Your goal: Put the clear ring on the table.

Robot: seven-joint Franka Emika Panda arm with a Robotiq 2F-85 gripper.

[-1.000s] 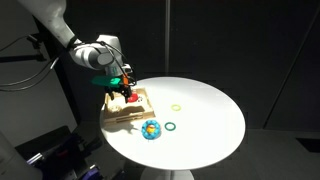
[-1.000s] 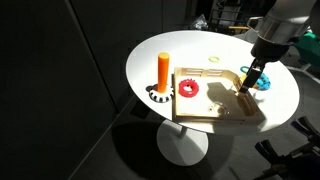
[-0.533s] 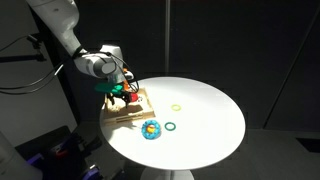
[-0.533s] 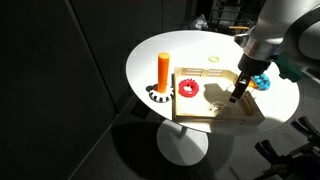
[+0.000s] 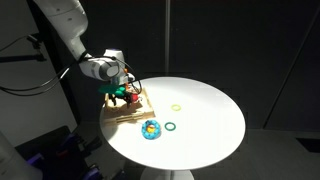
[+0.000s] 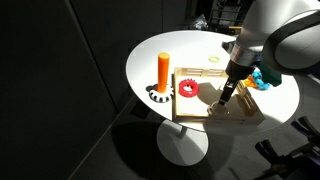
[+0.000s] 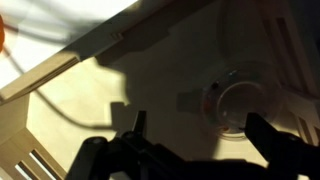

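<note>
Over wooden board point(image 6: 200, 112), gripper point(image 6: 222, 102) shifted toward red ring point(image 6: 188, 88).

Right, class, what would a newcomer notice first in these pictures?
The round white table stands out brightly against the dark room in both exterior views. Next come the upright orange cylinder beside the wooden board, and the gripper, open over that board, with a clear ring ahead of it in the wrist view.

An orange peg point(image 6: 163, 70) stands beside the board point(image 6: 195, 108); broad table point(image 5: 205, 115) surface lies open.
</note>
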